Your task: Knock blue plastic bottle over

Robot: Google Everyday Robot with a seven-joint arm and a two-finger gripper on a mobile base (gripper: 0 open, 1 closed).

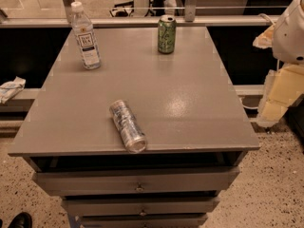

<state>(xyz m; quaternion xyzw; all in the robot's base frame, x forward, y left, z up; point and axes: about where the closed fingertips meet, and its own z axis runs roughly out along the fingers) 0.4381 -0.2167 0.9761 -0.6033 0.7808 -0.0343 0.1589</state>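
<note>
The blue plastic bottle [85, 36] stands upright at the far left corner of the grey cabinet top [190, 94]. It is clear, with a white cap and a white and pale-blue label. My gripper [280, 91] is at the right edge of the view, beyond the cabinet's right side and under the arm's white housing [290, 30]. It is far from the bottle and touches nothing on the top.
A green can [166, 34] stands upright at the far middle. A silver patterned can [127, 126] lies on its side near the front edge. Drawers [137, 180] sit below the top. A railing runs behind, and a dark shoe [19, 220] shows at the bottom left.
</note>
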